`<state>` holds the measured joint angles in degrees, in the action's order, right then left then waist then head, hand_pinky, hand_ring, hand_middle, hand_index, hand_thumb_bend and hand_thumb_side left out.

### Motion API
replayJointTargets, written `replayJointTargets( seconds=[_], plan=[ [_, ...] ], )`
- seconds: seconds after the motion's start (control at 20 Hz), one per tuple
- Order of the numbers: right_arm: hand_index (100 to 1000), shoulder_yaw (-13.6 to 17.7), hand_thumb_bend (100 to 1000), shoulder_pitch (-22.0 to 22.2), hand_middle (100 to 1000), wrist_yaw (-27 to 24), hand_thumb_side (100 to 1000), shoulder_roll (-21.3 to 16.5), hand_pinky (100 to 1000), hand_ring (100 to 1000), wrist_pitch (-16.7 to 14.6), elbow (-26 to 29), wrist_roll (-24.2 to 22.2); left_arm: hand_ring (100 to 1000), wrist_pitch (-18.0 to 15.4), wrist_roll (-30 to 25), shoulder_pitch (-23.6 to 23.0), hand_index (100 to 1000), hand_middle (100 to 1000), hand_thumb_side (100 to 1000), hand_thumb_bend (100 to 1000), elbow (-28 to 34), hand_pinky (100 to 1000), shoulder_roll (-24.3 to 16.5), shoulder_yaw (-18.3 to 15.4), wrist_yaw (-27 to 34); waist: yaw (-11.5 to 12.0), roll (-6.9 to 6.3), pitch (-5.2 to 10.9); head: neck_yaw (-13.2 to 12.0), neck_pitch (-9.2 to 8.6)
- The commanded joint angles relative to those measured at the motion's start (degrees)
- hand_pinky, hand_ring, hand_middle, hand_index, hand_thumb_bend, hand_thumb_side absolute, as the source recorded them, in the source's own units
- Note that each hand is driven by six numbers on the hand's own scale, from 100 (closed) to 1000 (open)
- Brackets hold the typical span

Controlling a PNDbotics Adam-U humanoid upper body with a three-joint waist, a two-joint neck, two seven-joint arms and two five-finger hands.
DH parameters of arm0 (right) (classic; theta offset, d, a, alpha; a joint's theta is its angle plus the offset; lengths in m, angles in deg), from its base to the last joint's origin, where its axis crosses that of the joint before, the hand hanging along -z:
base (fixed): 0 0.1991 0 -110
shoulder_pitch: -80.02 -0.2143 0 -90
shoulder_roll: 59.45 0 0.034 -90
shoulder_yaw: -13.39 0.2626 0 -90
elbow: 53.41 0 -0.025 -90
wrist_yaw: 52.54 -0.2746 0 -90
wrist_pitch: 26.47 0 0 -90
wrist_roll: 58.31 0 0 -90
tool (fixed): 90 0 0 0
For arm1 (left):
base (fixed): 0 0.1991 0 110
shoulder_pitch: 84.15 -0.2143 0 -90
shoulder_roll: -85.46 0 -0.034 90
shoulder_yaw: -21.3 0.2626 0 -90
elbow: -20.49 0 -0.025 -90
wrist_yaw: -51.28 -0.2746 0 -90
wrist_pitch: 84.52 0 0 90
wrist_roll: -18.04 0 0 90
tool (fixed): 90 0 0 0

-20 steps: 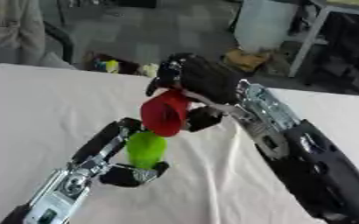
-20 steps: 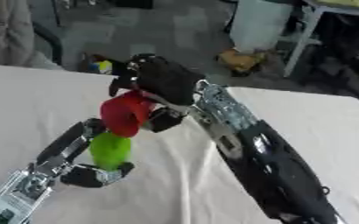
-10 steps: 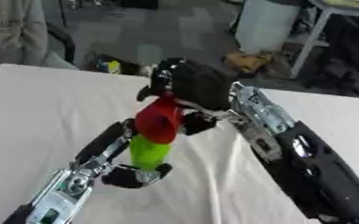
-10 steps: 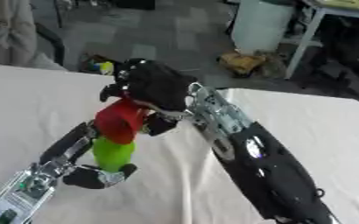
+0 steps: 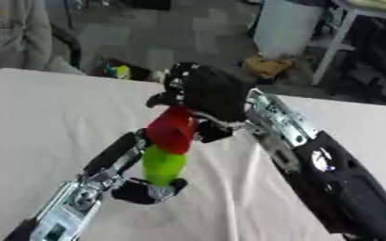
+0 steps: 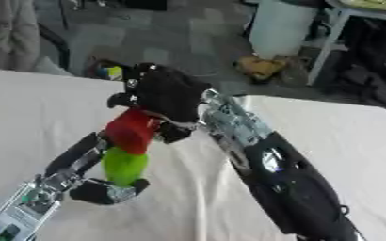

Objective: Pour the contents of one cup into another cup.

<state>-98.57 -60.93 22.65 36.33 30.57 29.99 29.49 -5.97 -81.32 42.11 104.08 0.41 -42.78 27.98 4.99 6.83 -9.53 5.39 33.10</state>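
Near the middle of the frame, slightly left, the right hand (image 5: 206, 92) was curled around a red cup (image 5: 172, 130), which it held tipped over so that its lower end came down onto the top of a green cup (image 5: 163, 164) directly beneath it. The two cups touched or nearly touched where they met; whether anything was passing from one to the other could not be made out. The green cup stood roughly upright, above the white tabletop (image 5: 40, 117), and the left hand (image 5: 143, 190) was wrapped around its base in the lower left part of the frame, dark fingers closing under and beside the green wall. The left arm (image 5: 73, 202) ran from the lower left corner up toward the cups, silver at the joints and black along the forearm. The right arm (image 6: 270, 179) came in from the lower right, a thick black and silver limb slanting up to the wrist above the red cup. Beyond the far edge of the tabletop, in the upper part of the frame, lay a grey floor with a pale bin (image 5: 287, 26) standing on it.
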Motion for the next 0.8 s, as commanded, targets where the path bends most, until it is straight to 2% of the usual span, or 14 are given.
replayJointTargets(
  seconds=[0.05,0.2,0.25,0.35,0.45,0.8],
  plan=[
    [792,0.2,100,-1.5,494,2.9,120,-0.4,710,606,0.3,1.4,1.6,294,0.0,-0.1,1.2,697,388,259,111,1.0,360,0.4,0.0,0.4,-0.1,-0.42,1.1,-0.1,-0.62],
    [796,0.1,100,-1.4,586,4.7,122,-0.6,712,603,0.5,1.6,2.9,294,0.0,0.0,1.2,698,388,259,110,1.0,360,0.4,-0.1,0.4,-0.1,-0.43,1.12,-0.1,-0.64],
    [801,0.1,100,-1.4,700,5.2,123,-0.8,714,601,0.5,1.8,3.3,294,0.0,0.1,1.2,697,388,258,111,1.0,360,0.4,-0.2,0.4,-0.1,-0.43,1.13,-0.2,-0.65],
    [806,0.0,100,-1.3,807,6.4,125,-1.1,715,596,0.8,2.4,4.2,294,0.1,0.2,1.2,698,388,258,111,1.0,360,0.4,-0.2,0.4,-0.1,-0.41,1.15,-0.2,-0.67],
    [811,-0.1,100,-1.2,875,7.5,128,-1.3,716,595,0.9,2.8,5.0,293,0.1,0.2,1.3,698,388,257,112,1.0,360,0.5,-0.3,0.5,-0.1,-0.39,1.18,-0.2,-0.68],
    [818,-0.2,100,-1.1,961,9.5,133,-1.6,719,594,0.9,3.1,6.4,293,0.1,0.3,1.3,697,387,256,111,1.0,360,0.5,-0.3,0.5,0.1,-0.37,1.23,-0.3,-0.71]
  ],
)
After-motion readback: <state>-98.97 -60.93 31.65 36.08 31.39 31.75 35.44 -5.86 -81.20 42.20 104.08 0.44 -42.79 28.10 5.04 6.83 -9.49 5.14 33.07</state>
